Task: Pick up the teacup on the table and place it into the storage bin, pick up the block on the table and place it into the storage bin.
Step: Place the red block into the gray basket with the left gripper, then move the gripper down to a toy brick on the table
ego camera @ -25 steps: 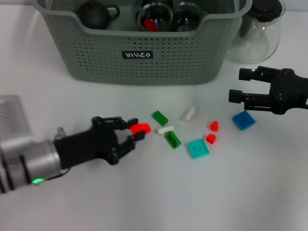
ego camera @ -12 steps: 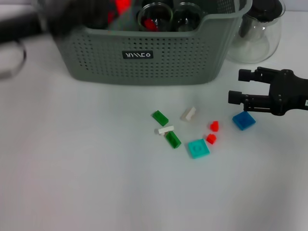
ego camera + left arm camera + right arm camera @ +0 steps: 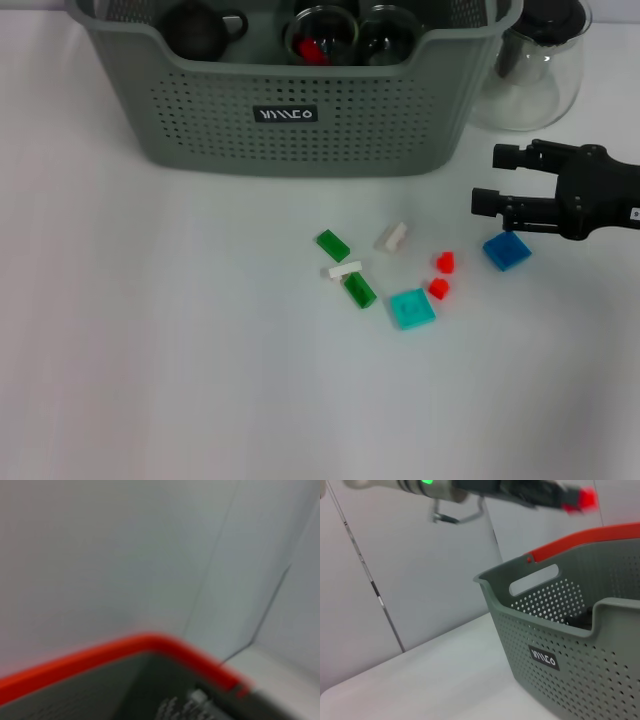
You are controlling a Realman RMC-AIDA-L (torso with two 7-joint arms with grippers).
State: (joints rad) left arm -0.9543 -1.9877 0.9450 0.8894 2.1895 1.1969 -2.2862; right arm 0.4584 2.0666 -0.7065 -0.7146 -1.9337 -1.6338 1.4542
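The grey-green storage bin (image 3: 300,110) stands at the back of the table, with two glass teacups (image 3: 322,35) and a dark teapot (image 3: 198,28) inside. Loose blocks lie in front of it: blue (image 3: 507,250), teal (image 3: 412,308), two small red (image 3: 445,262), two green (image 3: 359,290) and two white (image 3: 392,236). My right gripper (image 3: 490,178) hovers open behind the blue block. The left arm is outside the head view. In the right wrist view my left gripper (image 3: 567,495) hangs high above the bin (image 3: 560,630), opening to let go of a red block (image 3: 584,499).
A clear glass pitcher (image 3: 530,60) with a black lid stands right of the bin, close behind my right gripper. An orange rim (image 3: 125,647) shows in the left wrist view against a pale wall. White tabletop spreads left of the blocks.
My left gripper lifted the red block from the table, swung up over the bin and left the head view. The right gripper has barely moved.
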